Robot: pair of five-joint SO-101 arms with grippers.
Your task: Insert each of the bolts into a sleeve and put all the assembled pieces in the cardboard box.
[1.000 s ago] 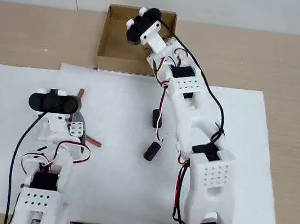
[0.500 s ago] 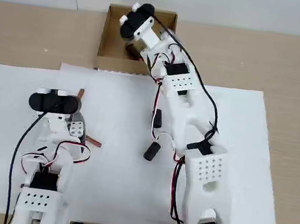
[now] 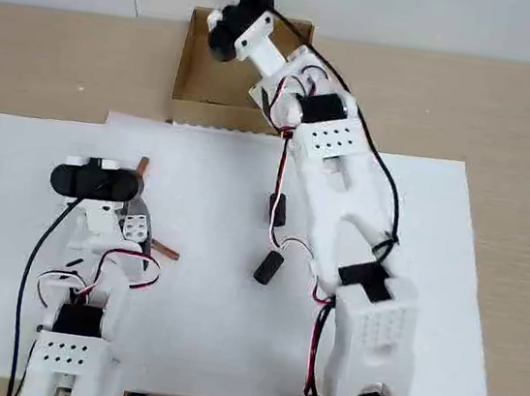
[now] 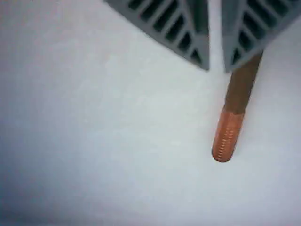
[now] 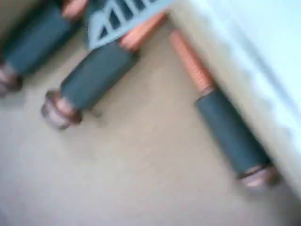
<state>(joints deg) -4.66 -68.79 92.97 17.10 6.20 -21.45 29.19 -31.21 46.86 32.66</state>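
My left gripper (image 4: 215, 66) hangs low over the white paper, shut with just a slit between its grey fingers. A copper bolt (image 4: 233, 117) lies on the paper and runs out from under one fingertip. From above, that bolt (image 3: 164, 252) sits beside the left gripper (image 3: 142, 229), and a second bolt (image 3: 142, 164) lies just beyond it. Two loose black sleeves (image 3: 276, 207) (image 3: 268, 267) rest mid-paper. My right gripper (image 3: 236, 33) is inside the cardboard box (image 3: 191, 76). There the right gripper (image 5: 117, 21) lies over the threaded end of one assembled piece (image 5: 94, 75). Two more assembled pieces (image 5: 230, 134) (image 5: 35, 40) lie nearby.
The white paper sheet (image 3: 197, 345) covers most of the table in front of the box. The right arm's body (image 3: 344, 189) stretches across the paper's right half, close to the two sleeves. One assembled piece lies against the box wall (image 5: 263, 94).
The right arm has swung left and farther over the box, its gripper now nearer the box's back left. The left arm, bolts and sleeves have not moved.
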